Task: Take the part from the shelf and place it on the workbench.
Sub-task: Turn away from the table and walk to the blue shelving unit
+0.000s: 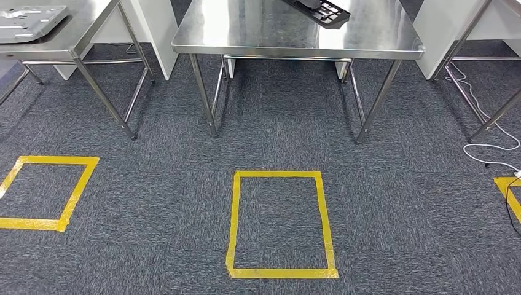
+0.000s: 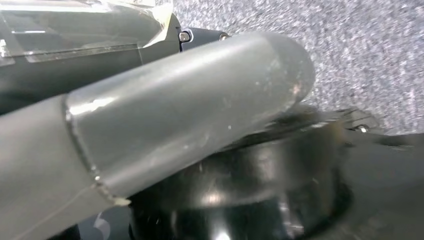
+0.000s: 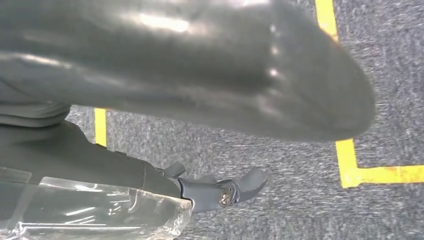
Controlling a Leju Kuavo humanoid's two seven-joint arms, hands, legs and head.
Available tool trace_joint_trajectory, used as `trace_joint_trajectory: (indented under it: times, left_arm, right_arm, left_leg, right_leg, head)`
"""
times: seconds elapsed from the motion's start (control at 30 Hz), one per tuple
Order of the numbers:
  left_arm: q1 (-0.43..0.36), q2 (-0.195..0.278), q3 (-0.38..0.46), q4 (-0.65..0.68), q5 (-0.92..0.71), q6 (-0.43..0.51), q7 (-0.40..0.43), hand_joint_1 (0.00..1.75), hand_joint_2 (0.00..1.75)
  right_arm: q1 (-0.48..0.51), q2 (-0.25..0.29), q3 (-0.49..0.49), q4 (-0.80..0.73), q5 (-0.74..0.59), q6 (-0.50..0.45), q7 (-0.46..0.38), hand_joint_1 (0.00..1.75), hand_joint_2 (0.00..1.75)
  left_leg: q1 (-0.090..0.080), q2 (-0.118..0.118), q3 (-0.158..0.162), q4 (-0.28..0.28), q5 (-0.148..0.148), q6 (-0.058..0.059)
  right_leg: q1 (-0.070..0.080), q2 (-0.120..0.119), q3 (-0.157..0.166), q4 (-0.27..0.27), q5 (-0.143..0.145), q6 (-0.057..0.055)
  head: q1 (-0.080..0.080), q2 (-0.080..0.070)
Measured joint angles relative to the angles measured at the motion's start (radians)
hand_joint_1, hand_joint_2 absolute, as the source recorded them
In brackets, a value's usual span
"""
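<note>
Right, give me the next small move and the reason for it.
Probably turn to find the shelf: the head view faces the steel workbench, where a black part already lies, and the right hand hangs over carpet holding nothing.

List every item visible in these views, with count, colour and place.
steel tables: two plainly seen, silver, centre table ahead, second table at far left
black part: one, on the centre table's far edge
grey plate: one, on the left table
tape rectangles: three, yellow, on the carpet; middle, left, right edge
white cable: one, on the floor at right
carpet: grey, underfoot
left hand: grey thumb, above carpet
right hand: grey thumb, holds nothing, above tape
</note>
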Motion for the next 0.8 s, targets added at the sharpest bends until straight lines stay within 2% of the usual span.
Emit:
trace_joint_trajectory:
  times: [0.03,0.07,0.17,0.2,0.23,0.3,0.37,0.4,0.47,0.5,0.53,0.57,0.6,0.63,0.67,0.7,0.73,0.77,0.8]
  left_arm:
    - [0.0,0.0,0.0,0.0,0.0,0.0,0.0,0.0,0.0]
    - [0.0,0.0,0.0,0.0,0.0,0.0,0.0,0.0,0.0]
    - [-0.001,0.001,0.0,0.0,0.0,0.0,0.0,0.0,0.0]
    - [-0.001,0.002,0.0,0.0,0.0,0.0,0.0,0.0,0.0]
    - [-0.001,0.002,0.0,0.0,0.0,0.0,0.0,0.0,0.0]
    - [0.0,0.002,0.0,0.0,0.001,0.001,0.0,0.0,0.0]
    - [0.0,0.001,0.0,0.0,0.001,0.001,0.0,0.0,0.0]
    - [-0.001,0.0,0.0,0.0,0.001,0.0,0.0,0.0,0.0]
    - [-0.001,-0.002,0.0,0.0,0.002,-0.003,-0.001,0.0,0.0]
    - [0.0,-0.002,0.0,0.0,0.003,-0.005,-0.001,0.0,0.0]
    - [0.0,-0.002,0.0,0.0,0.004,-0.007,-0.002,0.0,0.0]
    - [0.0,-0.002,0.0,0.0,0.005,-0.008,-0.002,0.0,0.0]
    - [0.0,-0.002,0.0,0.0,0.004,-0.008,-0.002,0.0,0.0]
    - [0.0,-0.003,0.0,0.0,0.004,-0.009,-0.001,0.0,0.0]
    - [0.0,-0.003,-0.001,0.0,0.002,-0.008,-0.001,0.0,0.0]
    - [-0.001,-0.003,-0.002,0.0,0.0,-0.006,0.0,0.0,0.0]
    - [-0.001,-0.003,-0.003,0.0,-0.002,-0.003,0.0,0.0,0.0]
    - [-0.001,-0.002,-0.004,0.0,-0.005,0.0,0.001,0.0,0.0]
    - [-0.001,-0.002,-0.005,0.0,-0.006,0.003,0.001,0.0,0.0]
  right_arm:
    - [0.001,0.0,0.0,0.0,0.0,0.001,0.0,0.0,0.0]
    - [0.001,0.0,0.0,0.0,0.0,0.002,0.0,0.0,0.0]
    - [0.0,0.002,0.0,0.0,0.0,0.004,0.0,0.0,0.0]
    - [0.0,0.003,0.0,0.0,0.0,0.004,0.0,0.0,0.0]
    - [-0.001,0.003,0.0,0.0,0.0,0.004,0.0,0.0,0.0]
    - [-0.002,0.005,0.0,0.0,0.0,0.005,0.0,0.0,0.0]
    - [-0.002,0.005,0.0,0.0,0.0,0.005,0.0,0.0,0.0]
    - [-0.002,0.004,0.0,0.0,0.0,0.005,-0.001,0.0,0.0]
    - [-0.001,0.002,0.0,0.0,0.0,0.004,-0.001,0.0,0.0]
    - [0.0,0.001,0.0,0.0,0.0,0.004,-0.001,0.0,0.0]
    - [0.001,0.0,0.0,0.0,0.0,0.004,-0.001,0.0,0.0]
    - [0.002,-0.001,0.0,0.0,0.0,0.004,-0.001,0.0,0.0]
    - [0.002,-0.002,0.0,0.0,0.001,0.004,-0.001,0.0,0.0]
    - [0.001,-0.004,0.0,0.0,0.001,0.004,-0.001,0.0,0.0]
    - [0.0,-0.005,0.0,0.0,0.002,0.005,-0.001,0.0,0.0]
    - [-0.001,-0.006,0.0,0.0,0.002,0.005,-0.001,0.0,0.0]
    - [-0.001,-0.006,0.0,0.0,0.003,0.005,0.0,0.0,0.0]
    - [-0.001,-0.005,0.0,0.0,0.003,0.005,0.0,0.0,0.0]
    - [0.001,-0.004,0.0,0.0,0.004,0.006,0.0,0.0,0.0]
  left_leg:
    - [0.0,0.0,-0.005,0.029,-0.008,0.0]
    - [0.0,0.0,0.011,0.016,0.004,0.003]
    - [-0.004,-0.003,0.145,-0.198,0.086,0.024]
    - [-0.007,-0.003,0.174,-0.249,0.099,0.03]
    - [-0.01,-0.004,0.183,-0.269,0.1,0.034]
    - [-0.013,-0.004,0.18,-0.274,0.106,0.041]
    - [-0.01,0.0,0.176,-0.287,0.122,0.052]
    - [-0.008,0.002,0.173,-0.293,0.129,0.057]
    - [-0.007,0.004,0.16,-0.296,0.139,0.061]
    - [-0.008,0.005,0.152,-0.296,0.143,0.06]
    - [-0.008,0.006,0.146,-0.294,0.147,0.059]
    - [-0.009,0.006,0.141,-0.292,0.15,0.058]
    - [-0.008,0.005,0.137,-0.289,0.152,0.056]
    - [-0.008,0.005,0.134,-0.285,0.153,0.054]
    - [-0.009,0.005,0.132,-0.28,0.153,0.051]
    - [-0.01,0.005,0.129,-0.274,0.153,0.046]
    - [-0.012,0.005,0.127,-0.27,0.153,0.041]
    - [-0.014,0.005,0.124,-0.265,0.15,0.04]
    - [-0.014,0.004,0.121,-0.262,0.15,0.046]
  right_leg:
    - [0.002,0.0,-0.006,0.001,0.004,0.0]
    - [0.004,0.0,-0.011,0.002,0.006,0.001]
    - [0.009,0.001,-0.014,0.005,0.011,0.007]
    - [0.01,0.001,-0.016,0.007,0.013,0.011]
    - [0.011,0.0,-0.019,0.007,0.016,0.015]
    - [0.012,-0.001,-0.023,0.006,0.022,0.026]
    - [0.015,0.0,-0.036,0.024,0.009,0.031]
    - [0.016,0.001,-0.053,0.059,-0.015,0.029]
    - [0.014,0.003,-0.108,0.187,-0.087,0.021]
    - [0.012,0.003,-0.131,0.253,-0.116,0.021]
    - [0.011,0.003,-0.141,0.292,-0.132,0.026]
    - [0.01,0.003,-0.13,0.291,-0.132,0.033]
    - [0.008,0.003,-0.094,0.242,-0.114,0.043]
    - [0.004,0.002,-0.045,0.165,-0.088,0.053]
    - [0.002,0.002,-0.001,0.089,-0.069,0.057]
    - [0.001,0.003,0.029,0.03,-0.054,0.057]
    - [0.002,0.003,0.041,0.002,-0.049,0.052]
    - [0.001,0.004,0.04,-0.003,-0.049,0.046]
    - [0.001,0.004,0.038,-0.003,-0.047,0.043]
  head:
    - [0.0,0.0]
    - [0.0,0.0]
    - [0.0,0.0]
    - [0.0,0.0]
    - [0.001,0.0]
    - [0.0,0.0]
    - [0.001,0.0]
    - [0.003,0.0]
    - [0.005,0.0]
    - [0.006,0.0]
    - [0.006,0.0]
    - [0.006,0.0]
    - [0.006,0.0]
    - [0.007,0.0]
    - [0.007,0.0]
    - [0.006,0.0]
    - [0.005,0.0]
    - [0.005,0.0]
    - [0.004,0.0]
